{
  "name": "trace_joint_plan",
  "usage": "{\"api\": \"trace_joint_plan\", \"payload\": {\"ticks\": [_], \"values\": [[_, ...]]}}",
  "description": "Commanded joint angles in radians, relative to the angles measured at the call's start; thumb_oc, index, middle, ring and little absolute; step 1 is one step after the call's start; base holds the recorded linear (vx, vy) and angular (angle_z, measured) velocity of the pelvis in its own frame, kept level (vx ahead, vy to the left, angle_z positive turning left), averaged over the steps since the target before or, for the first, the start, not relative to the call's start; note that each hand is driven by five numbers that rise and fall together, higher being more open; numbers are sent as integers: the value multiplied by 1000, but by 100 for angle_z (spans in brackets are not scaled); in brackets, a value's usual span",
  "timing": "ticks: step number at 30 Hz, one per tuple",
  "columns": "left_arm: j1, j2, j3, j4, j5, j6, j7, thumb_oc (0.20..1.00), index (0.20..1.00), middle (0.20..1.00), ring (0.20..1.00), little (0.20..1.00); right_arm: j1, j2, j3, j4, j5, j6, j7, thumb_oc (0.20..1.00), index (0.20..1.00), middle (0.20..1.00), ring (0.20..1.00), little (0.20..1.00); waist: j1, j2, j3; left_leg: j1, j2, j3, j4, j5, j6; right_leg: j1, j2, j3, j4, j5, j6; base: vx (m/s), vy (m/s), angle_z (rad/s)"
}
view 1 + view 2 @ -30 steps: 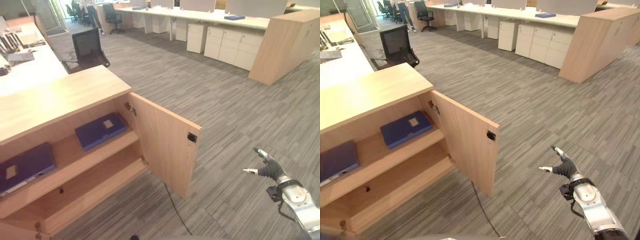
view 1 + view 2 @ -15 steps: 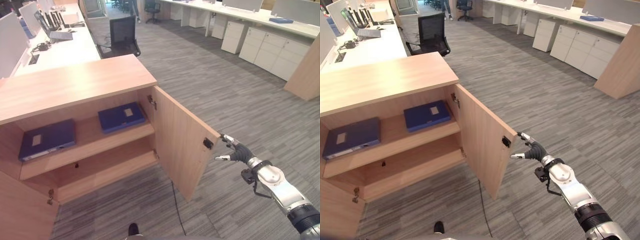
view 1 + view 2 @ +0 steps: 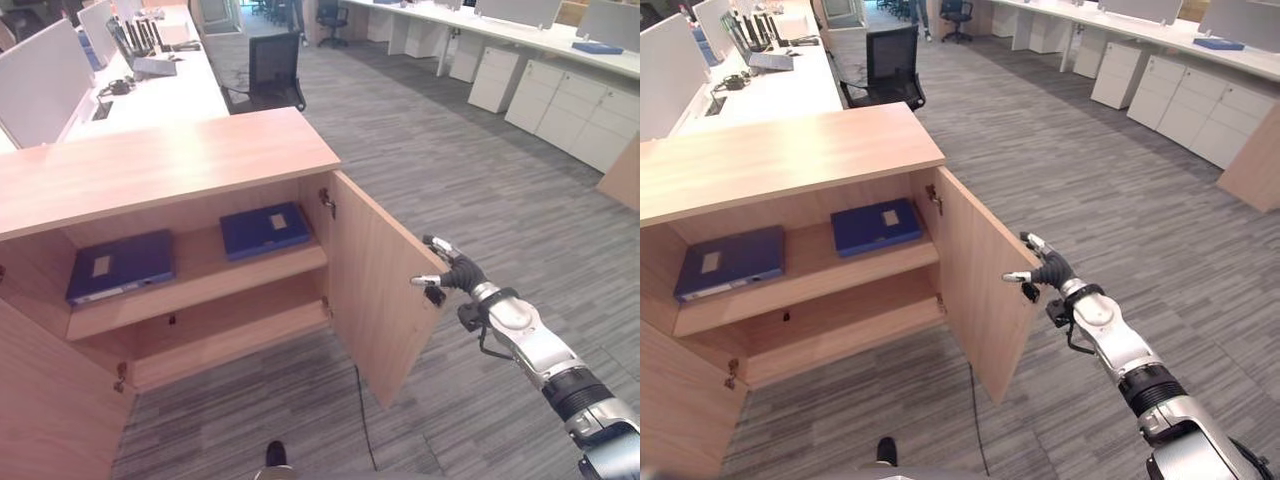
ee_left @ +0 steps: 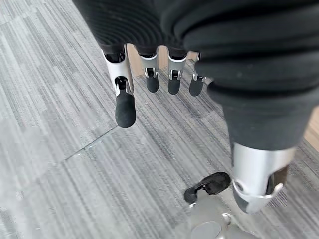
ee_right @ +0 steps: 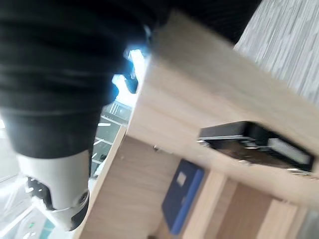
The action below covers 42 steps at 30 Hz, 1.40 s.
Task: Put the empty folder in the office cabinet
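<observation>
Grey carpet [image 3: 480,190] all round, desks [image 3: 150,95] behind the cabinet [image 3: 170,165]. Cabinet door [image 3: 375,280] swung wide. Right hand [image 3: 1048,272] at the door's free edge, fingers spread and loose, grasping nothing, thumb by the black latch [image 5: 254,144]. Two blue folders flat on the upper shelf [image 3: 200,290]: one folder [image 3: 265,229] on the side nearer those fingers, second folder [image 3: 120,266] further along. Left hand [image 4: 149,74] over the carpet, fingers hanging slack, nothing between them.
</observation>
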Motion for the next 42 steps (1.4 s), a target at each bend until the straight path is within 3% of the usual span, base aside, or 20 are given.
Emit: {"api": "trace_joint_plan", "payload": {"ticks": [1,7,8,11,14,17,22,30,38,39,42], "values": [[-69,58,0,15,-43,-10,28,1000,1000,1000,1000,1000,-61,108,72,-12,77,-40,45,1000,1000,1000,1000,1000,25,-83,26,46,-41,-42,-17,-124,-30,0,22,3,-235,113,-21,3,13,9],[-75,62,-8,10,-39,-15,27,1000,1000,1000,1000,1000,-79,173,188,-80,290,-20,164,1000,1000,1000,1000,1000,44,-83,32,49,-43,-46,-17,-123,-33,3,20,-1,-235,111,-22,-2,4,3],[-72,62,-15,6,-27,-18,24,1000,1000,1000,1000,1000,-53,237,249,-129,461,23,230,1000,1000,1000,1000,1000,54,-83,33,48,-44,-48,-17,-121,-34,4,19,-2,-235,111,-22,0,0,0],[-59,52,-31,-19,-8,-26,17,1000,1000,1000,1000,1000,-22,320,355,-172,613,90,302,1000,1000,1000,1000,1000,76,-86,37,48,-47,-53,-17,-117,-36,4,18,-6,-235,112,-24,0,0,0],[-58,45,-47,-52,7,-30,19,1000,1000,1000,1000,1000,-32,323,461,-245,641,127,339,1000,1000,1000,1000,1000,90,-89,41,43,-49,-64,-17,-114,-38,3,17,-12,-235,110,-27,0,0,0],[-57,45,-47,-66,6,-33,24,1000,1000,1000,1000,1000,-52,339,494,-268,646,124,350,1000,1000,1000,1000,1000,99,-91,42,41,-49,-70,-17,-112,-39,2,17,-19,-235,109,-28,-19,-22,8],[-45,-8,-46,-60,23,-28,71,1000,1000,1000,1000,1000,-20,490,510,-231,669,90,344,1000,1000,1000,1000,1000,125,-91,50,39,-48,-88,-17,-98,-45,9,22,-24,-235,103,-36,-31,-38,33],[-48,-7,-42,-44,30,-29,76,1000,1000,1000,1000,1000,42,455,483,-207,687,76,337,1000,1000,1000,1000,1000,136,-89,59,36,-34,-106,-10,-84,-57,23,40,-29,-235,89,-50,-23,-51,5],[-42,-7,-43,-67,20,-36,46,1000,1000,1000,1000,1000,217,343,410,-39,580,144,319,1000,1000,1000,1000,1000,135,-90,100,-3,-13,-118,28,-78,-78,39,51,-53,-235,74,-54,-21,-68,4],[-47,-16,-53,-76,16,-39,49,1000,1000,1000,1000,1000,233,330,387,1,556,141,309,1000,1000,1000,1000,1000,130,-94,116,-33,-1,-88,65,-76,-76,38,45,-74,-235,76,-55,-91,-95,34],[-55,-59,-79,-79,-9,-35,58,1000,1000,1000,1000,1000,274,330,310,145,501,153,264,1000,1000,1000,1000,1000,100,-116,136,-79,57,116,173,-105,-40,20,26,-155,-231,83,-61,-132,-64,91]]}}
